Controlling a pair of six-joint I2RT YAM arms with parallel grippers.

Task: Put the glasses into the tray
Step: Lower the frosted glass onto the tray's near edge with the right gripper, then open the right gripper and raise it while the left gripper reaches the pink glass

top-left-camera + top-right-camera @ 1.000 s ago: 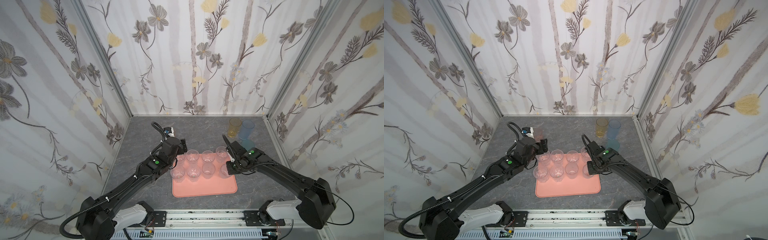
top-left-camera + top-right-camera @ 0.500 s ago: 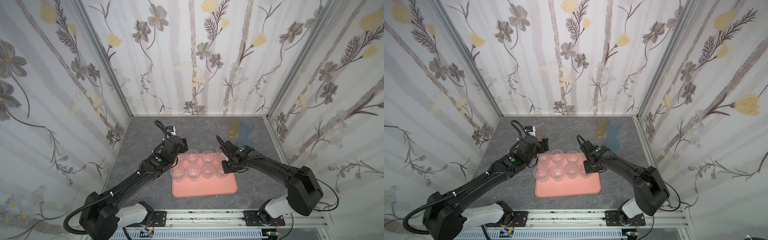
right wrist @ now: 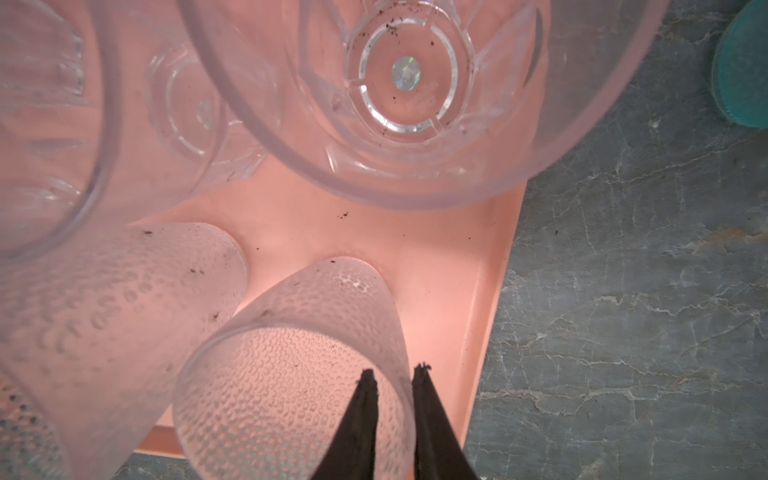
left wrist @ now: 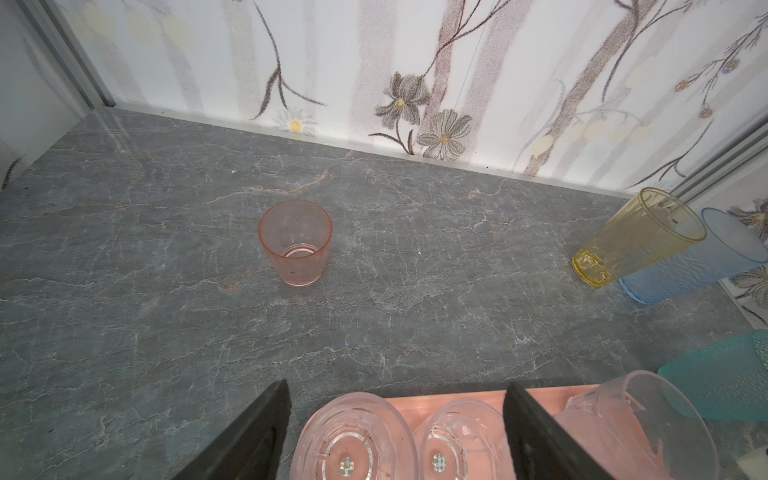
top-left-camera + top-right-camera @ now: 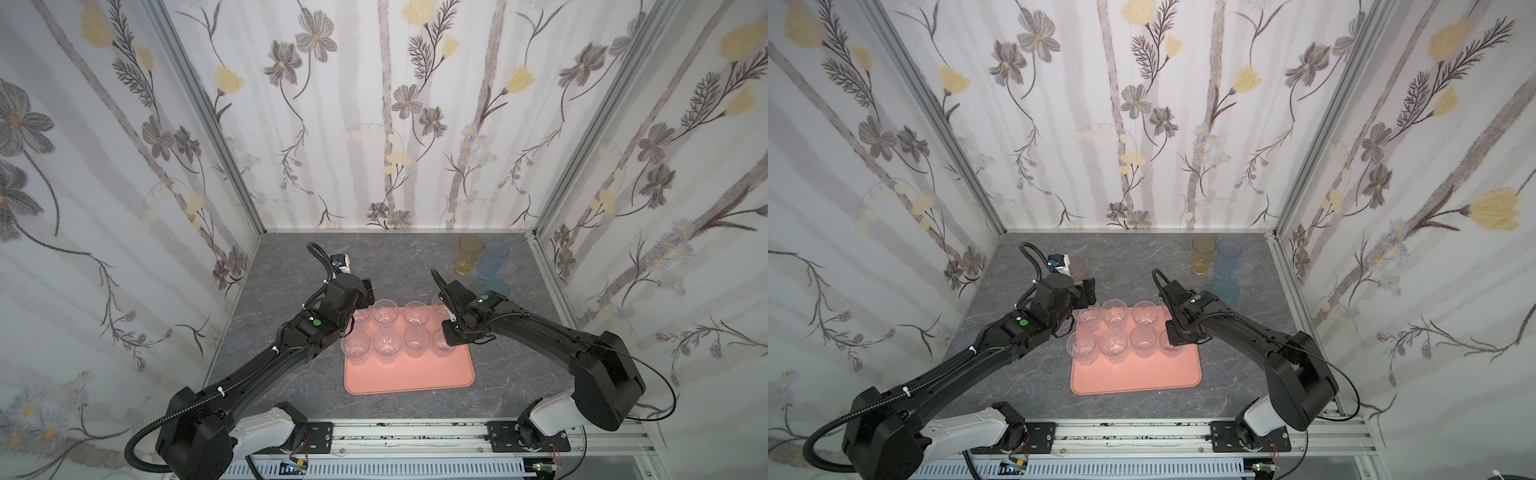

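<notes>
Tray (image 5: 409, 376) sat on the surface (image 5: 395, 266), with eight clear glasses (image 5: 386, 347) on its far half in two rows of four. Pink glass (image 4: 296, 245), amber glass (image 5: 469, 254), blue glass (image 5: 492, 257) and teal glass (image 4: 723, 374) stood off it, pink toward the far left, the others far right. Left fingers (image 4: 266, 428) hung wide apart over the tray's far left corner. Right fingers (image 3: 357, 424) stood narrowly parted astride the rim of the near row's right glass (image 3: 291, 365); whether they pinched it was unclear.

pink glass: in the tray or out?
Out. The pink glass stands upright on the bare grey table, apart from the tray.
</notes>
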